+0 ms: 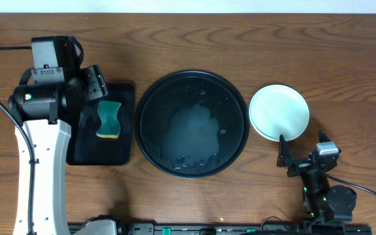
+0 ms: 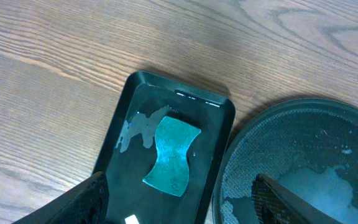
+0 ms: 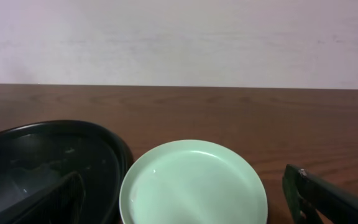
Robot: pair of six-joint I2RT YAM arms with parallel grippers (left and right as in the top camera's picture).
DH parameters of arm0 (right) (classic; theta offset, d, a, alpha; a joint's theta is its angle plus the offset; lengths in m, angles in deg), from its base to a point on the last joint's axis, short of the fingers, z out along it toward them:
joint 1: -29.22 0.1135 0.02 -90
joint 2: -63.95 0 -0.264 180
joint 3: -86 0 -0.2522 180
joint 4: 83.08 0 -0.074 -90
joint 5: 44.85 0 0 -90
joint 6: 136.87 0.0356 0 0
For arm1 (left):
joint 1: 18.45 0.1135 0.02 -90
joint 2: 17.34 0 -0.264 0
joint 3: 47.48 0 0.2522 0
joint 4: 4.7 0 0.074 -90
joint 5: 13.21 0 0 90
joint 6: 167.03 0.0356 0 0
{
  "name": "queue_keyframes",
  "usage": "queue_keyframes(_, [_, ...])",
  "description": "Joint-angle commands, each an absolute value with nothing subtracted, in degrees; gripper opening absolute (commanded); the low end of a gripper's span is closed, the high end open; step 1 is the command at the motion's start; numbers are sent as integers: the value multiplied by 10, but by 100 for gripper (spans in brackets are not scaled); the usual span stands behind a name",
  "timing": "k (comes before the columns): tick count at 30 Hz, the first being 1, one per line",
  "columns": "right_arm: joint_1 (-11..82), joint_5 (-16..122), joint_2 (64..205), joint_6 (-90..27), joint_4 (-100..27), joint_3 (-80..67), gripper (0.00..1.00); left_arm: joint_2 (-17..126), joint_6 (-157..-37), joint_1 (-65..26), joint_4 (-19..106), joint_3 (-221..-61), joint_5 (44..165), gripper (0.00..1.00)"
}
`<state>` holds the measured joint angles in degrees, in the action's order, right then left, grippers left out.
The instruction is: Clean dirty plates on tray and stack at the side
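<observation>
Plates (image 1: 279, 112): piled on the table (image 1: 240, 39), just ahead of my right fingers (image 1: 282, 151), apart from them.
Tray (image 1: 139, 124): wet inside, between my two sets of fingers, beside the pile.
Right fingers: spread wide, grasping nothing.
Left fingers (image 2: 82, 202): spread wide, empty, hovering over the sponge (image 1: 109, 119).
Arms: right low, aimed at the plates; left bent over the small rectangular tray (image 1: 103, 153).

- Left arm (image 1: 41, 150), at 8 o'clock in the overhead view: a white link topped by rounded black joint housings and a black boxy block.
- Right arm (image 1: 318, 186), at 4 o'clock: small and black, with green lights and a grey block.
- Thin black cable (image 1: 369, 190) at the right arm's base.
- Left gripper (image 2: 182, 199): matte black fingers.
</observation>
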<state>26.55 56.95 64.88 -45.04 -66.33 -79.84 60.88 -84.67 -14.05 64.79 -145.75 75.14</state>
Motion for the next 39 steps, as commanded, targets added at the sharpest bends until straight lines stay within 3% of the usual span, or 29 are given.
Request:
queue_keyframes(1, [271, 566, 643, -452, -661, -799, 99, 605, -846, -140, 650, -1461, 749, 74])
queue_keyframes(15, [271, 566, 643, -452, -661, -799, 99, 592, -843, -140, 649, -1459, 727, 74])
queue_keyframes(19, [271, 566, 643, -452, -661, -799, 99, 532, -841, -140, 585, -1413, 727, 74])
queue_keyframes(25, [271, 566, 643, -452, -661, -799, 99, 387, -841, -152, 455, -1264, 732, 74])
queue_keyframes(32, [271, 566, 643, -452, -661, -799, 99, 176, -841, -158, 202, -983, 732, 74])
queue_keyframes(39, [271, 566, 643, -452, -661, -799, 99, 19, -841, -162, 90, -790, 733, 74])
